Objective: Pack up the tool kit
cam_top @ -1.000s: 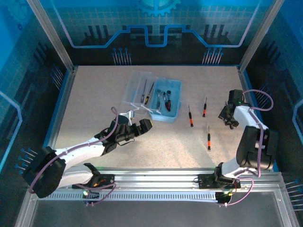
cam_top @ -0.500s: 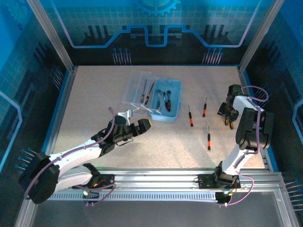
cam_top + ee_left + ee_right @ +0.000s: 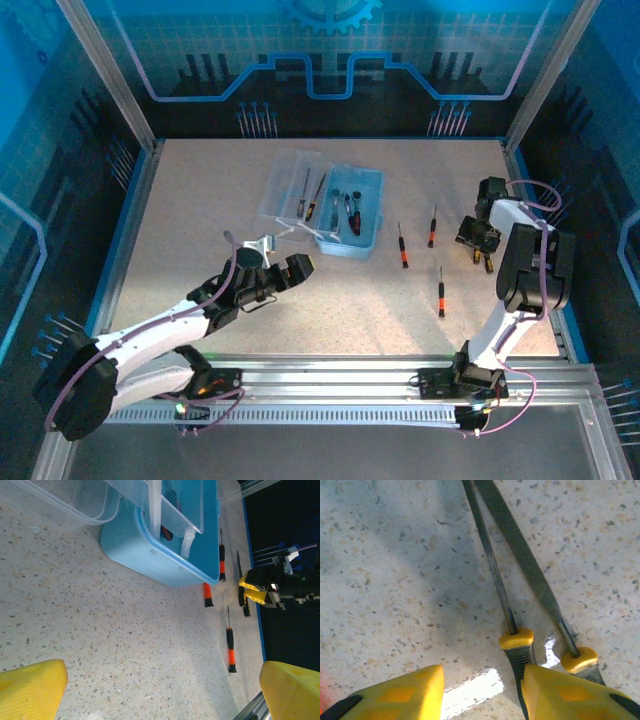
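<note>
Top external view: the light-blue case (image 3: 365,212) of the tool kit sits at 12 o'clock from the table's middle. Its clear lid (image 3: 288,188) lies open toward 10 o'clock, and some tools are already inside. Three black-and-red screwdrivers (image 3: 402,246) lie loose at 3 o'clock.

Over the last second the right arm has folded more upright, settling the right gripper (image 3: 478,243) low near the 3 o'clock edge. Its wrist camera shows parted fingers, gripping nothing, near two slim yellow-collared tools (image 3: 517,640). One handle lies just beside the right finger.

The left gripper (image 3: 280,272) has eased back slightly toward 7 o'clock, jaws spread wide and empty.

We judge a pickup of these tools is being lined up, and packing is only partly done.
</note>
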You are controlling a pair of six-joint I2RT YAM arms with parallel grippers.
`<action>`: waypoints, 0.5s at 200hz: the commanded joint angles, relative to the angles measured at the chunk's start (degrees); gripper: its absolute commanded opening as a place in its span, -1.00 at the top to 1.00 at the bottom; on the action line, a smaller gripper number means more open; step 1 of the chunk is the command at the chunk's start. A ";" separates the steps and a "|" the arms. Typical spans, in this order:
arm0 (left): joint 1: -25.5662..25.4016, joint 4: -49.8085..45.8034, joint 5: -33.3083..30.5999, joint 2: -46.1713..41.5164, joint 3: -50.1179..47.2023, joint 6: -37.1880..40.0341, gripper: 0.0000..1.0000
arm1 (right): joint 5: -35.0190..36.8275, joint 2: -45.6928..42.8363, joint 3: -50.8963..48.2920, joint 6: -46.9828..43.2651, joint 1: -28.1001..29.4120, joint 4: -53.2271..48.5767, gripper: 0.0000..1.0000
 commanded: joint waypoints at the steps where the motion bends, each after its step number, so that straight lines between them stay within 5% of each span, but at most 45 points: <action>1: 0.66 -1.80 -1.36 -1.73 -0.37 1.89 -0.99 | -2.55 1.56 1.09 -0.75 0.75 -1.47 0.09; 54: 1.06 -2.65 -1.76 -2.90 -0.27 2.10 -0.99 | -7.13 1.73 1.63 -1.29 3.38 -2.06 0.14; 100: 1.16 -3.62 -1.70 -3.60 -0.29 2.12 -0.99 | -1.29 -2.10 1.07 -1.50 5.84 -2.07 0.19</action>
